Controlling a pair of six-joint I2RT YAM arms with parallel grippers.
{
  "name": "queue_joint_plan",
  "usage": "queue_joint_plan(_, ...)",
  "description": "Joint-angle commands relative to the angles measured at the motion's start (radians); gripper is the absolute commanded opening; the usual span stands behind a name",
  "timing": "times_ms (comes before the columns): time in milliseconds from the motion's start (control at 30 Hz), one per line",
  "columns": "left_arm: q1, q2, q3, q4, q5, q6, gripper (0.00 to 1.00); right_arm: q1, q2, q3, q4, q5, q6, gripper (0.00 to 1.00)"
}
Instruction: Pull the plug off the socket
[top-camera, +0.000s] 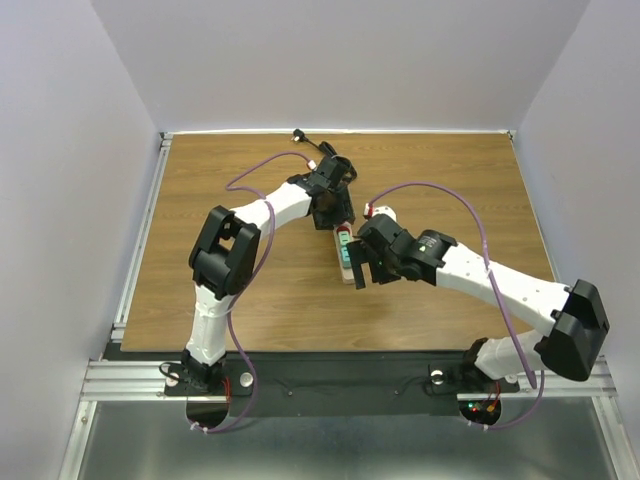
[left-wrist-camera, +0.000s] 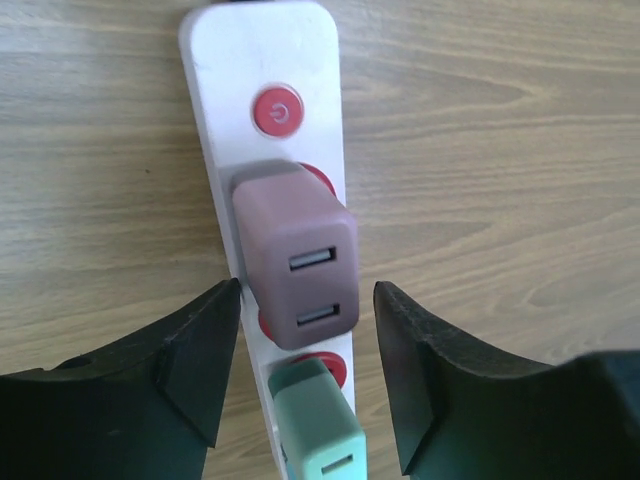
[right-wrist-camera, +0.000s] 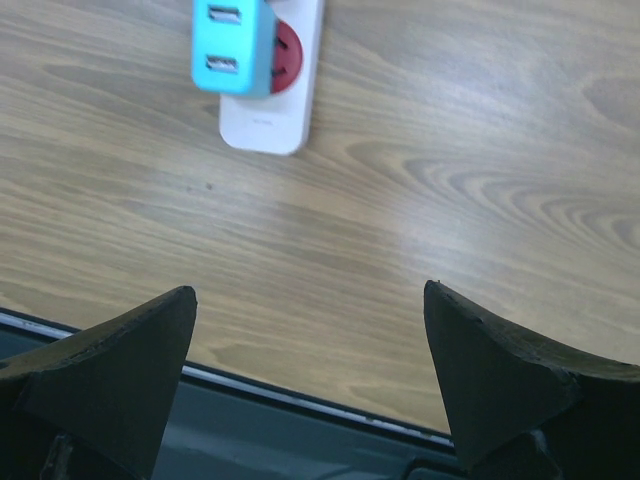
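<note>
The socket is a beige power strip (left-wrist-camera: 225, 50) with red outlets and a red power button (left-wrist-camera: 277, 111), lying mid-table (top-camera: 348, 277). A mauve two-port USB plug (left-wrist-camera: 297, 255) sits in it, and a teal plug (left-wrist-camera: 320, 425) sits in the outlet beside it. My left gripper (left-wrist-camera: 305, 330) is open, with its fingers (left-wrist-camera: 190, 350) on either side of the mauve plug's near end and not touching it. My right gripper (right-wrist-camera: 310, 300) is open and empty, off the strip's near end (right-wrist-camera: 268, 125), where a light-blue plug (right-wrist-camera: 232, 45) shows. In the top view the left gripper (top-camera: 336, 220) is over the strip's far part and the right gripper (top-camera: 362, 268) is beside its near end.
The strip's thin black cord (top-camera: 300, 137) runs to the table's back edge. The table's front edge and metal rail (right-wrist-camera: 300, 400) lie nearer me than the right gripper. Purple cables loop off both arms above the wooden tabletop (top-camera: 450, 170).
</note>
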Motion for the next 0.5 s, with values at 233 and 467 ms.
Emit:
queue_joint_plan(233,-0.035,-0.091,0.037,-0.047,0.027,-0.004,0.65,0.005,-0.044,0.045,0.079,0.025,-0.025,1.00)
queue_joint_plan(467,-0.038,-0.040,0.051,-0.120,-0.036,0.025,0.64,0.005,-0.084,0.020,0.079,0.021,0.007,1.00)
